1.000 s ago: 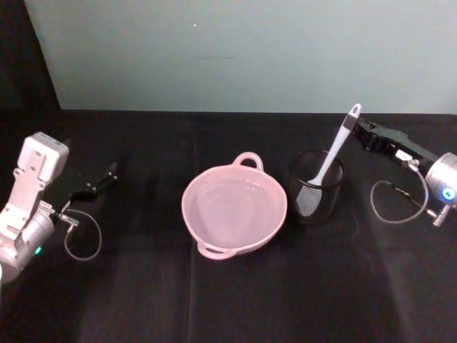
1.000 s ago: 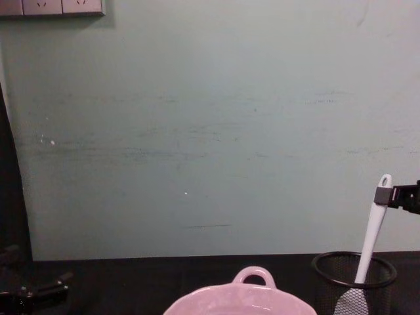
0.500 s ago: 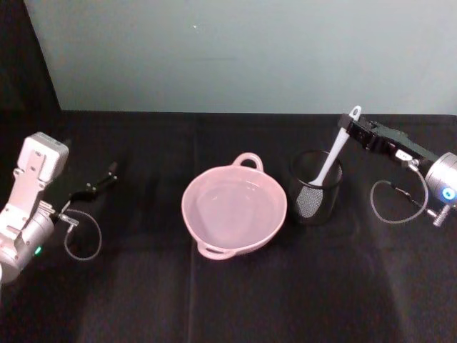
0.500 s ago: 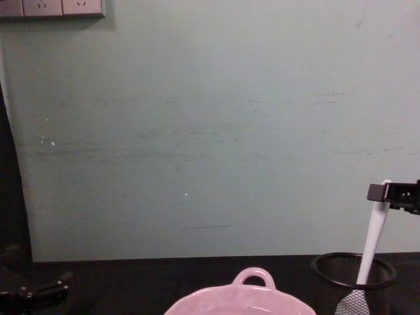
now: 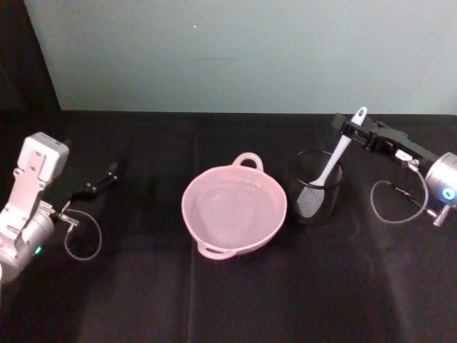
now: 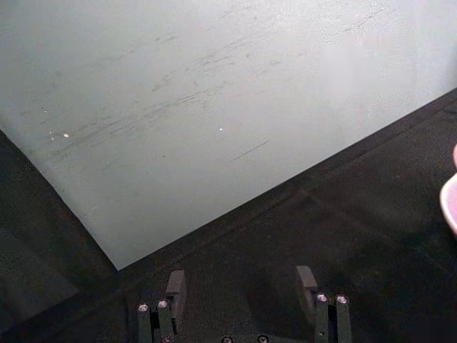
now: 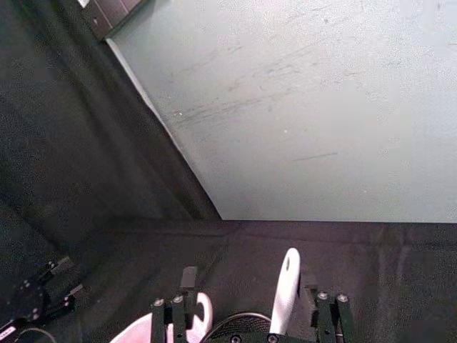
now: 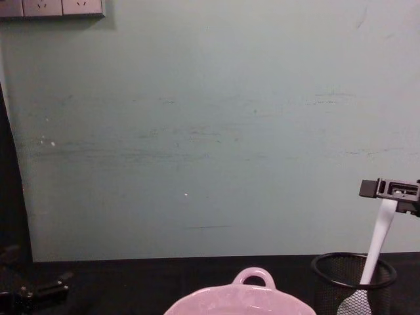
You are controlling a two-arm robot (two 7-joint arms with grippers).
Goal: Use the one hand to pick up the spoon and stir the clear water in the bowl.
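left gripper (image 5: 106,175): parked low on the black table (image 5: 143,300) at the far left, well apart from everything else; the left wrist view shows its two fingers (image 6: 175,284) spread with nothing between them.
bowl (image 5: 234,211): pale pink, glossy, standing in the middle of the table, one loop handle on its far rim and another at the near rim; just to the left of the mesh cup, not touching it.
clear water (image 5: 230,207): only a faint sheen across the inside of the bowl, no utensil in it.
mesh cup (image 5: 315,187): black wire cup right of the bowl, upright, holding the spoon.
spoon (image 5: 335,161): white, blade down inside the mesh cup, slim handle leaning up and to the right, its holed end poking above the gripper.
right gripper (image 5: 355,131): reaches in from the right at the top of the spoon handle; the right wrist view shows the handle standing between its parted fingers (image 7: 187,280), close to one side, and they are opening, no longer clamping it.
wall (image 8: 210,125): pale green, behind the table.
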